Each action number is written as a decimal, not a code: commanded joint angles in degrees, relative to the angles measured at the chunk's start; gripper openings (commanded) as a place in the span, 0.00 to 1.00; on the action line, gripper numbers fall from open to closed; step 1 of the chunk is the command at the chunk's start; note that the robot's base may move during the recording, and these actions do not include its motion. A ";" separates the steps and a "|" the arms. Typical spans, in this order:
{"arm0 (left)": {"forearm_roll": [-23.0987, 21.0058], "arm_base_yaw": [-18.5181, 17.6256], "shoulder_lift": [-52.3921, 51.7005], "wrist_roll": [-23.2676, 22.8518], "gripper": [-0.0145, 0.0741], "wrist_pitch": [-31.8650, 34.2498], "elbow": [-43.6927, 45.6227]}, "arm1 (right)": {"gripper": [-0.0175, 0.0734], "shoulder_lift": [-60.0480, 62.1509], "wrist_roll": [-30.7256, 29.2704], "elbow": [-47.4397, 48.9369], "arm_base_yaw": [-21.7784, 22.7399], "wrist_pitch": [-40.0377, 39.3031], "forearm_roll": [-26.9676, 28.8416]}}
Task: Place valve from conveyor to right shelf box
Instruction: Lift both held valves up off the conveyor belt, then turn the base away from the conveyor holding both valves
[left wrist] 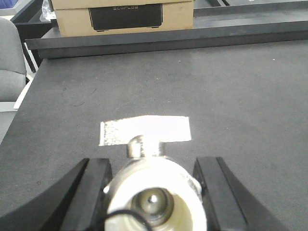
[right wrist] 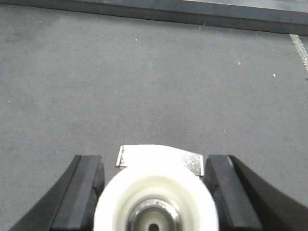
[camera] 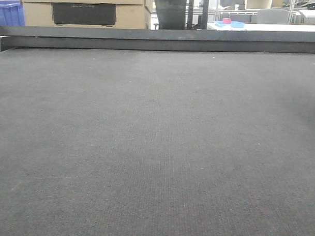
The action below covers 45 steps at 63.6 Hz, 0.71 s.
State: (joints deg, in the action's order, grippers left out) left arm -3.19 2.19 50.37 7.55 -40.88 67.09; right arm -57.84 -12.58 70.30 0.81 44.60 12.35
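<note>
The conveyor (camera: pixel 156 149), a wide dark grey woven belt with a black rail (camera: pixel 160 39) at its far edge, fills the front view; no valve or gripper shows there. In the left wrist view my left gripper (left wrist: pixel 151 163) has its black fingers (left wrist: pixel 91 192) against the sides of a valve (left wrist: pixel 154 192) with a whitish base and a silver lever pointing away, over the belt (left wrist: pixel 216 86). In the right wrist view my right gripper (right wrist: pixel 154 161) likewise clasps a second valve (right wrist: pixel 154 192), whitish ring facing the camera, silver lever behind it.
A cardboard box with a black panel (camera: pixel 83 9) stands beyond the far rail, also in the left wrist view (left wrist: pixel 122 17). A blue bin (camera: pixel 8 13) sits at far left. A grey chair (left wrist: pixel 9 57) is beside the belt's left edge.
</note>
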 commanded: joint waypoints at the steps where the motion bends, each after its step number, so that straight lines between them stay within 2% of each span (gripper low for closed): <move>1: -0.50 -0.09 -0.71 -0.25 0.04 2.87 0.37 | 0.02 0.90 -0.44 1.11 0.11 -4.32 0.39; 45: -0.50 -0.09 -0.71 -0.25 0.04 2.87 0.37 | 0.02 0.90 -0.44 1.11 0.11 -4.32 0.39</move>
State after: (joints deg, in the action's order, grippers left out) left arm -3.19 2.19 50.37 7.55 -40.88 67.09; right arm -57.84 -12.58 70.30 0.81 44.33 12.45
